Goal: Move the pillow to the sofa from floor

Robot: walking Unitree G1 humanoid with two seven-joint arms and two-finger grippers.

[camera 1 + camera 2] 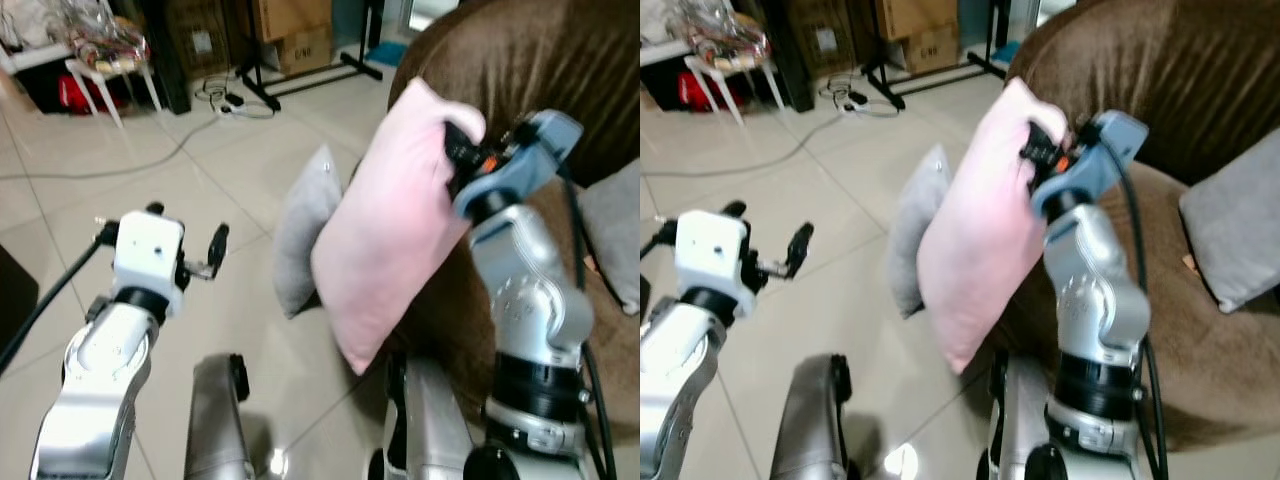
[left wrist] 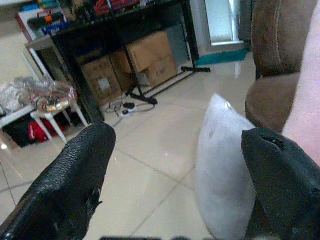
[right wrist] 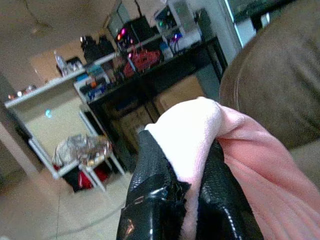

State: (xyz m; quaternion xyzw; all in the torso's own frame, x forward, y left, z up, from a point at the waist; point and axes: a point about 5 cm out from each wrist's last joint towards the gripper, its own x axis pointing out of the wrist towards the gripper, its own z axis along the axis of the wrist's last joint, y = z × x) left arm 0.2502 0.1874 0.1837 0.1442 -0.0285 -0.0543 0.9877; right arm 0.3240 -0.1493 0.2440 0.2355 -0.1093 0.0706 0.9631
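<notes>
My right gripper point(image 1: 455, 150) pinched the pink pillow point(image 1: 385, 225) by its top corner, hanging clear of the floor beside the brown sofa point(image 1: 1160, 90); left gripper point(image 1: 190, 255) spread wide, unladen; next, I judged, swing it over the seat and release

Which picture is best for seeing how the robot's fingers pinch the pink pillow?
The right wrist view: the right gripper has its two black fingers squeezing a fold of the pink pillow up close. The eye views show the whole pillow lifted beside the brown sofa, fingers mostly hidden. The left wrist view catches just its pink edge.
</notes>
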